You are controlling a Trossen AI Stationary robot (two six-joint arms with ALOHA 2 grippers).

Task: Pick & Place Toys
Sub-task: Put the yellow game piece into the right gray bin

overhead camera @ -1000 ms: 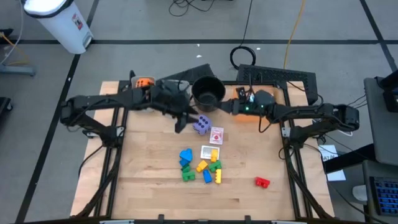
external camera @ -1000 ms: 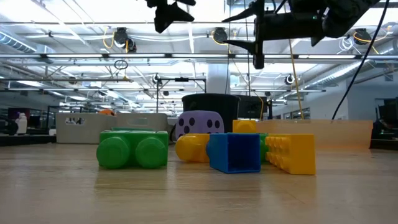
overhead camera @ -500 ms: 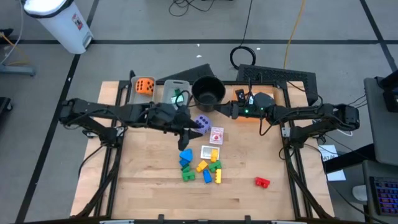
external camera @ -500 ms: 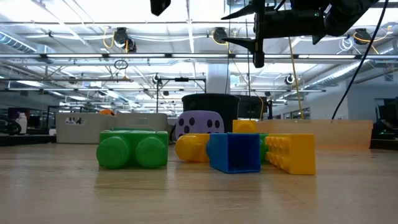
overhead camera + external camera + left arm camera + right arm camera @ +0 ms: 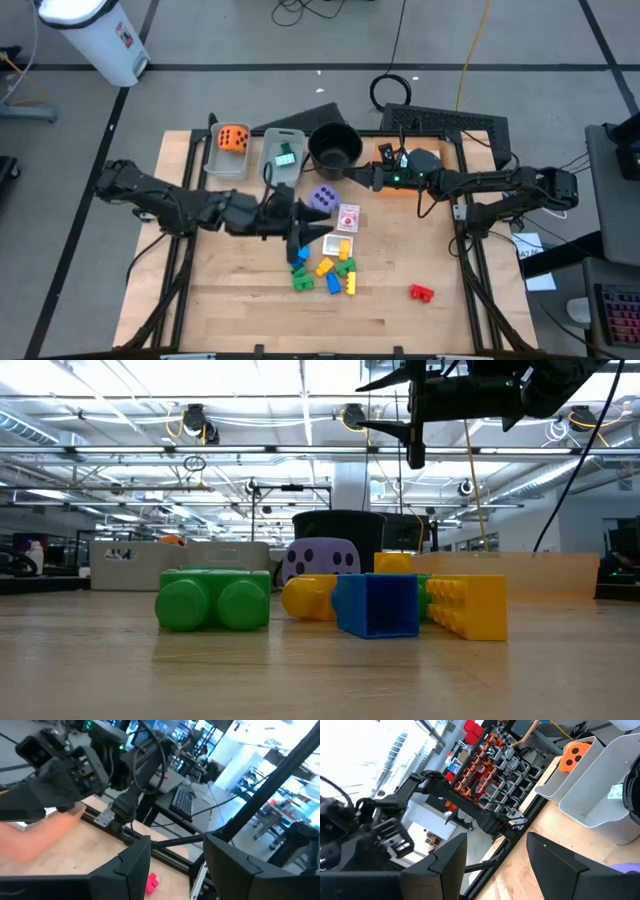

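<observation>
The big wooden table (image 5: 240,300) holds everything, and two dark arms reach over it. At the far side stand two grey plastic bins: the left grey bin (image 5: 212,160) already has the orange die with black dots (image 5: 232,138) inside it, and the middle grey bin (image 5: 272,150) has a small green piece (image 5: 285,156) in it, so I think a few toys are put away. Next to them is the round black pot (image 5: 334,148). Most of the job is still left, I think. The purple die with dark dots (image 5: 323,198) sits on the table just in front of the pot, with a white-edged picture card (image 5: 348,217) beside it. Nearer the front is a little pile of blue, yellow and green plastic blocks (image 5: 325,268), touching each other. One small red plastic block (image 5: 421,292) lies well apart on the right. The left gripper (image 5: 299,234) hangs above the pile, its fingers (image 5: 130,865) spread apart with nothing between them. The right gripper (image 5: 355,176) waits by the pot, fingers (image 5: 447,855) also apart and holding nothing.
</observation>
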